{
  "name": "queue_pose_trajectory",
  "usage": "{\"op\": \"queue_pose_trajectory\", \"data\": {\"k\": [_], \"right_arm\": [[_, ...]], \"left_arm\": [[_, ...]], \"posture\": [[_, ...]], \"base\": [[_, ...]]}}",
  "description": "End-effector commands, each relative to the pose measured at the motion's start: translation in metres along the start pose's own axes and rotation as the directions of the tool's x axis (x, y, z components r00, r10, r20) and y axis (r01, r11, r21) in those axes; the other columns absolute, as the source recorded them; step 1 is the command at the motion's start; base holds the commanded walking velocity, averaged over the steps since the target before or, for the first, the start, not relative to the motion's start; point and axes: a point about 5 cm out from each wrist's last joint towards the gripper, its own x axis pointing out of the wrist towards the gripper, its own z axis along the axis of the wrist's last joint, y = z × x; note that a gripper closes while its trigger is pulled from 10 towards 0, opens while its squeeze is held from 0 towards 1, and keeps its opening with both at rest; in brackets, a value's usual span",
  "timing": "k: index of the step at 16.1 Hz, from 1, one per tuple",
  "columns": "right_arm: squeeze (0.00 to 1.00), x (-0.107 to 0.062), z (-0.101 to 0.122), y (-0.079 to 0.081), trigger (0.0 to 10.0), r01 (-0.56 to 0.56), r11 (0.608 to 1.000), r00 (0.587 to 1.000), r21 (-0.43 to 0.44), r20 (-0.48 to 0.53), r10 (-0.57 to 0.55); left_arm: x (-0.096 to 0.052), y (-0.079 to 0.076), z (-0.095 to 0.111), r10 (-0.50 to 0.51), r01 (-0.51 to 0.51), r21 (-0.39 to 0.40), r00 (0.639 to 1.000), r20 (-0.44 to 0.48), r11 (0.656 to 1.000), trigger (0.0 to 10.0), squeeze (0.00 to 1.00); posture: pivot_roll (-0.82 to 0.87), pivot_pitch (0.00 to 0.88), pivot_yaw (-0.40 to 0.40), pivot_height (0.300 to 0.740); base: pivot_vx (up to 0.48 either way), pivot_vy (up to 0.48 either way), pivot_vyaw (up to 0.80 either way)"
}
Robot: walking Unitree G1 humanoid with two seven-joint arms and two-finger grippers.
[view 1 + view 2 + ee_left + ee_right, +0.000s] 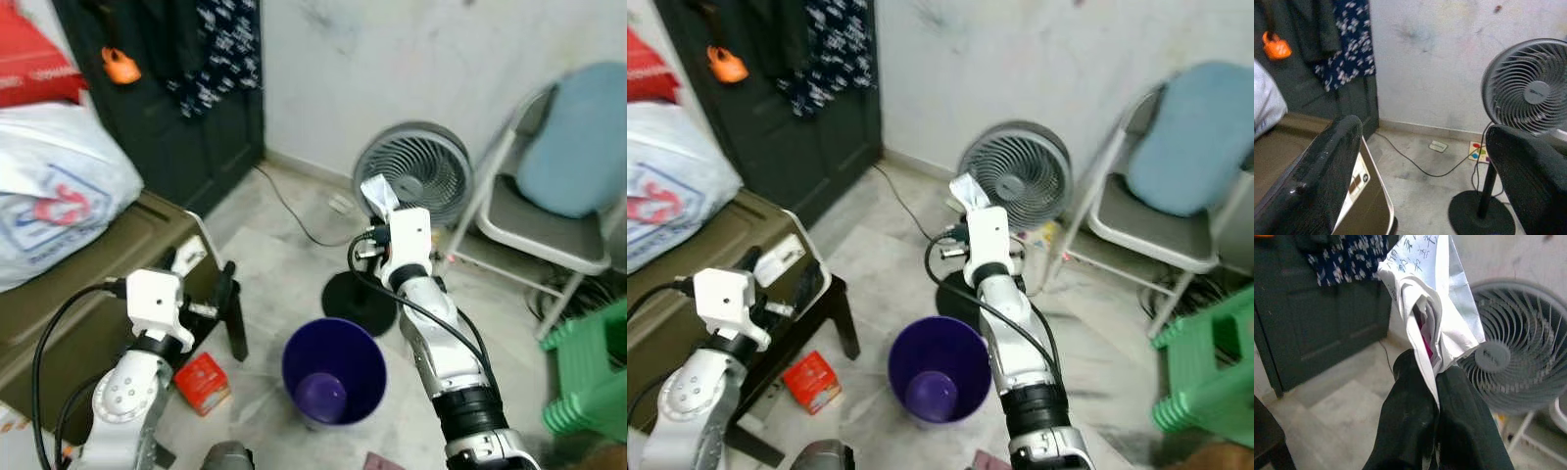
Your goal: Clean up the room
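Note:
A crumpled white and silver wrapper (1425, 303) with pink inside is pinched between the black fingers (1410, 411) of my right gripper (1436, 377). That gripper (377, 217) is raised in front of the fan, a little beyond and above the purple bin (333, 370) on the floor. The bin stands upright, and its inside looks bare. My left gripper (1422, 132) is open with nothing between its fingers. It is held over the edge of the olive trunk (78, 284), left of the bin. A small red box (202, 382) lies on the floor below it.
A grey standing fan (411, 171) with its cable stands by the wall. To the right are a folding chair (549, 225) with a blue cushion and a green plastic stool (593, 377). A white bag (49, 196) lies on the trunk. A dark door (186, 117) stands behind.

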Motion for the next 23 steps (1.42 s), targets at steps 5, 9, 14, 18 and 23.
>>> {"op": "queue_pose_trajectory", "data": {"k": [5,9,14,18,23], "right_arm": [[0.00,0.004,-0.031,-0.009,10.0,0.212,0.977,0.950,0.031,-0.242,-0.198],[0.00,0.007,-0.051,-0.009,10.0,0.292,0.956,0.877,-0.002,-0.399,-0.268],[0.00,0.008,-0.061,0.005,10.0,0.310,0.951,0.847,-0.001,-0.453,-0.277],[0.00,0.010,-0.071,0.019,10.0,0.309,0.950,0.802,-0.043,-0.525,-0.285],[0.00,0.015,-0.066,0.036,10.0,0.275,0.960,0.820,-0.040,-0.512,-0.256]], "left_arm": [[-0.012,-0.019,0.013,-0.190,0.189,0.075,0.982,0.017,0.979,10.0,0.00],[-0.027,-0.027,0.021,-0.254,0.254,0.090,0.967,-0.008,0.963,10.0,0.00],[-0.046,-0.030,0.022,-0.293,0.298,0.084,0.954,-0.069,0.951,10.0,0.00],[-0.052,-0.029,0.029,-0.263,0.271,0.090,0.960,-0.099,0.958,10.0,0.00],[-0.057,-0.024,0.036,-0.258,0.270,0.082,0.957,-0.132,0.959,10.0,0.00]], "posture": [[0.07,0.000,-0.051,0.740],[0.09,0.011,-0.021,0.740],[0.10,0.109,0.047,0.740],[0.12,0.173,0.088,0.740],[0.15,0.205,0.123,0.740]], "base": [[0.000,0.000,0.00],[0.000,0.000,0.00],[0.000,0.000,0.00],[0.000,0.000,0.00],[0.000,0.000,0.00]]}}
